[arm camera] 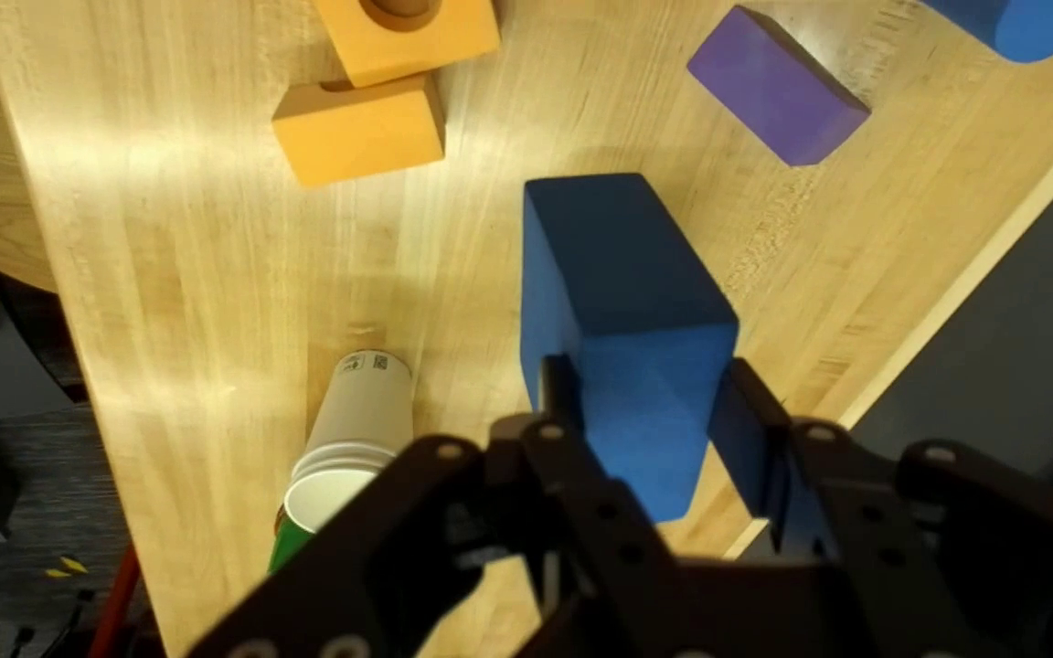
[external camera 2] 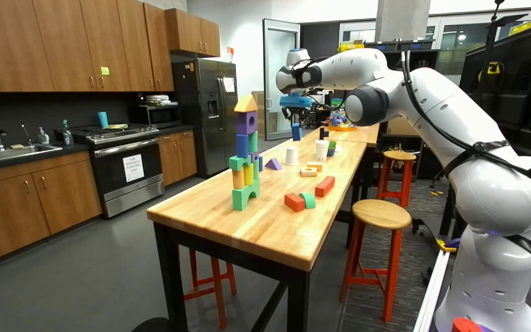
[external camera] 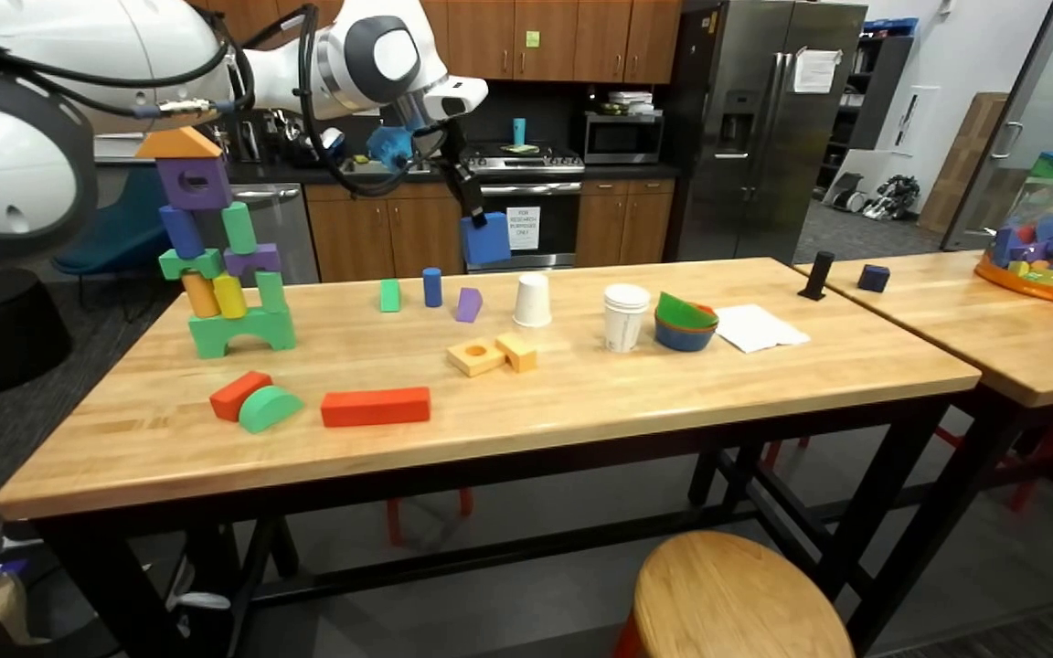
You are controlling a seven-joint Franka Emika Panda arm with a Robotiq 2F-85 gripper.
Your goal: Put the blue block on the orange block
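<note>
The blue block point(external camera: 487, 239) is held in the air above the far part of the table, in both exterior views point(external camera 2: 297, 132). My gripper point(external camera: 472, 208) is shut on it. In the wrist view the fingers point(arm camera: 650, 393) press on two opposite sides of the blue block point(arm camera: 632, 260), which sticks out past the fingertips. The orange block point(external camera: 376, 408), one of two light-orange blocks side by side, lies flat near the middle of the table. It shows in both exterior views point(external camera 2: 325, 186), apart from the gripper, with nothing on top. It is at the top left of the wrist view.
A colourful block tower point(external camera: 194, 183) stands at one table end. A red block point(external camera: 239, 393) and a green half-round point(external camera: 269, 408) lie beside a long red bar. The light-orange blocks point(external camera: 476, 356), a purple block point(external camera: 469, 304), an upturned cup point(external camera: 533, 300), another cup point(external camera: 625, 317) and bowls point(external camera: 684, 327) stand on the table.
</note>
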